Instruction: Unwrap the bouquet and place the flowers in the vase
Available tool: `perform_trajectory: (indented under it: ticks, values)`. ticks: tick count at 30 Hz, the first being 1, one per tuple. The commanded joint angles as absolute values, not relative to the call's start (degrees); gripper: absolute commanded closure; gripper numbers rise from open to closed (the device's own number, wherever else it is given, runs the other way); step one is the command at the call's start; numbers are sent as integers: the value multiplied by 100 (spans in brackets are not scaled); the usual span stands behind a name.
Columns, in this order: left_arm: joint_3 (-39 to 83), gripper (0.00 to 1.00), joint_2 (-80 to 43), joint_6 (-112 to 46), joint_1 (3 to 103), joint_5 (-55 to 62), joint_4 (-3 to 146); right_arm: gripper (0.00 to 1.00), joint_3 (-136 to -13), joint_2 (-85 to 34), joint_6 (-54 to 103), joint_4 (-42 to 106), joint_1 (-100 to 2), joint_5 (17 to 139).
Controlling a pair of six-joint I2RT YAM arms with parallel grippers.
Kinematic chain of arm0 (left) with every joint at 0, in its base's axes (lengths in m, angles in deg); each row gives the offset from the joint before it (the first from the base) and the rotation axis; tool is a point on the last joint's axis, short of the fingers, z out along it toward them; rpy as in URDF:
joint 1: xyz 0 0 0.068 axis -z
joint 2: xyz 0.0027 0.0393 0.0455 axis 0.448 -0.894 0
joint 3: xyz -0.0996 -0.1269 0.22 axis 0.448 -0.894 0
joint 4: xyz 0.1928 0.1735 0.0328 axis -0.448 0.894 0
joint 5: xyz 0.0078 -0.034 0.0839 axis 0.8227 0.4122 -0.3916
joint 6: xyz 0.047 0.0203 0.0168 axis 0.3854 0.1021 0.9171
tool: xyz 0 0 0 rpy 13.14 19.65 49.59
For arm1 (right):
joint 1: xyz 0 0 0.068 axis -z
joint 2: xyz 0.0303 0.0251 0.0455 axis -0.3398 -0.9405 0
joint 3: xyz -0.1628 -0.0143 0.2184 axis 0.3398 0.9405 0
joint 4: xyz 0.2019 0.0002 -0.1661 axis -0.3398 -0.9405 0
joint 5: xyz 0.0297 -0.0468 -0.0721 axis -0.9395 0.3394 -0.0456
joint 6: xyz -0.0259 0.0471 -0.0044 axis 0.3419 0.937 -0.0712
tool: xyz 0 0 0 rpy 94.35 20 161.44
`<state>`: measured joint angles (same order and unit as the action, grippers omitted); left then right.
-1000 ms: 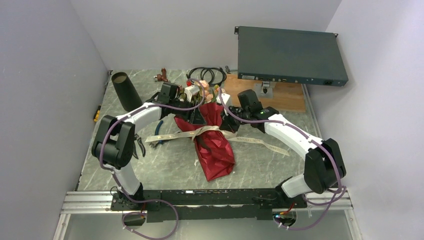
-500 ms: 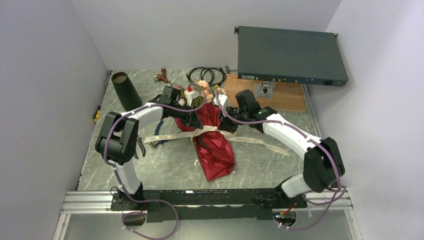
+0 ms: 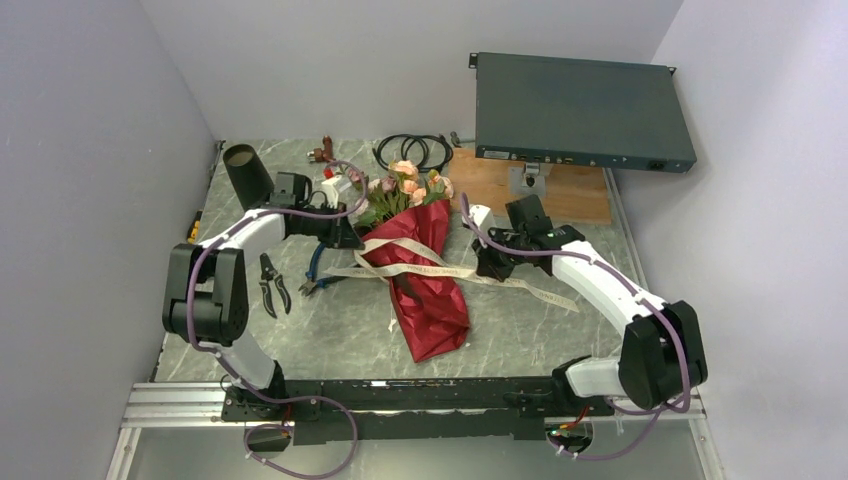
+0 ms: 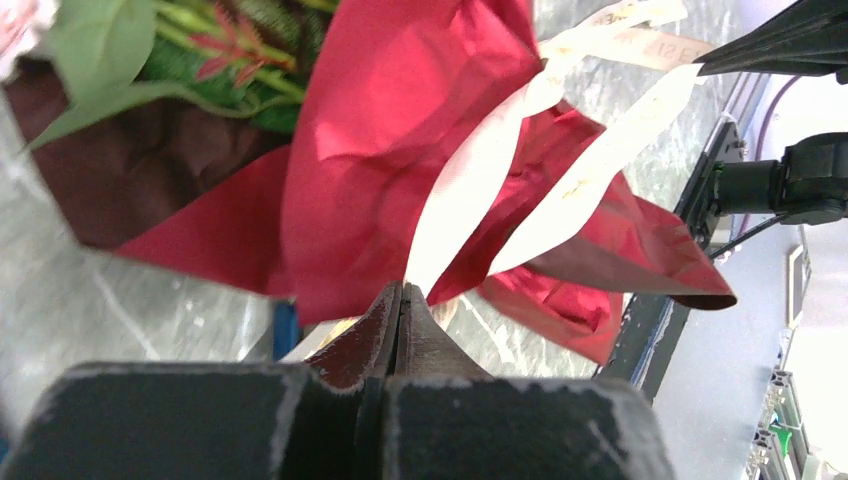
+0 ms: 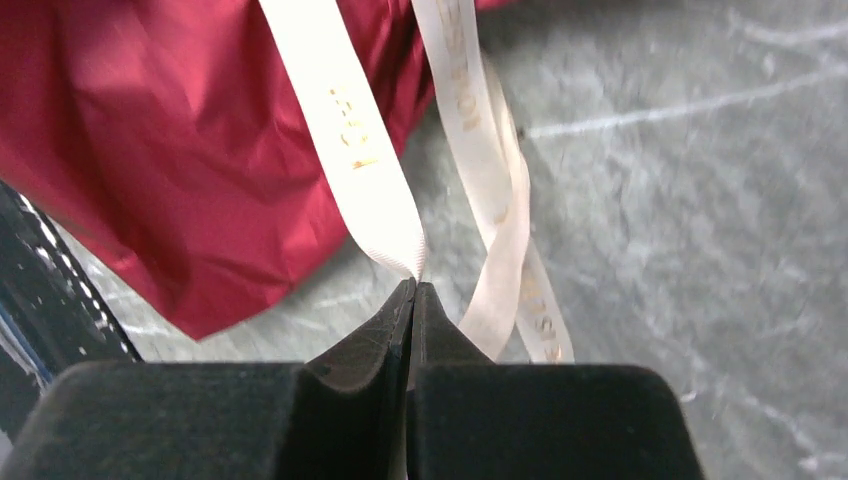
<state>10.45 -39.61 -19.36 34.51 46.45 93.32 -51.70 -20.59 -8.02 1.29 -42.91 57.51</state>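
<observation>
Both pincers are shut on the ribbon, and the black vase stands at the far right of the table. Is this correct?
No: the vase stands at the far left, as the top view shows. The left pincer and right pincer are shut on the ribbon.

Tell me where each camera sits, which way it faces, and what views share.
Top: overhead, near side, looking down at the table; left tool and right tool show.
Left wrist: on the left arm, facing the red paper; its shut tool pinches the ribbon.
Right wrist: on the right arm, facing the table; its shut tool pinches ribbon.
Shared: ribbon, red paper.
</observation>
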Motion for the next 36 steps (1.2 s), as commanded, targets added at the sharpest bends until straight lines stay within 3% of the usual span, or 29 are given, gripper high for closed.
perform_trajectory:
  ticks: [1, 3, 4, 6, 7, 10, 20, 29, 30, 33, 36]
  values:
    - [857, 100, -3584, -1425, 3213, 4471, 9711, 99, -4811, -1732, -1228, -349, -4079, 5992]
    - [811, 100, -3544, -1384, 3190, 4422, 9746, 95, -4740, -1682, -1287, -397, -4061, 6040]
    - [781, 100, -3542, -1392, 3189, 4410, 9716, 88, -4761, -1671, -1261, -377, -4056, 5997]
    - [768, 100, -3548, -1502, 3197, 4451, 9593, 58, -4907, -1683, -1115, -259, -4082, 5762]
    - [775, 100, -3574, -1561, 3204, 4483, 9546, 49, -5002, -1728, -1021, -140, -4158, 5683]
    - [869, 100, -3664, -1634, 3247, 4491, 9506, 41, -5421, -1979, -731, 233, -4568, 5659]
    - [962, 100, -3726, -1671, 3295, 4454, 9565, 48, -7003, -3747, 106, 1109, -5948, 5805]
    - [935, 100, -3710, -1757, 3295, 4412, 9462, 50, -7679, -4689, 69, 1045, -6272, 5903]
    - [935, 100, -3715, -1749, 3294, 4411, 9465, 53, -7696, -4733, 45, 978, -6282, 5896]
    - [919, 100, -3737, -1701, 3294, 4407, 9492, 76, -7649, -4662, -93, 764, -6276, 5872]
    - [924, 100, -3758, -1678, 3294, 4413, 9491, 88, -7479, -4356, -129, 704, -6243, 5919]
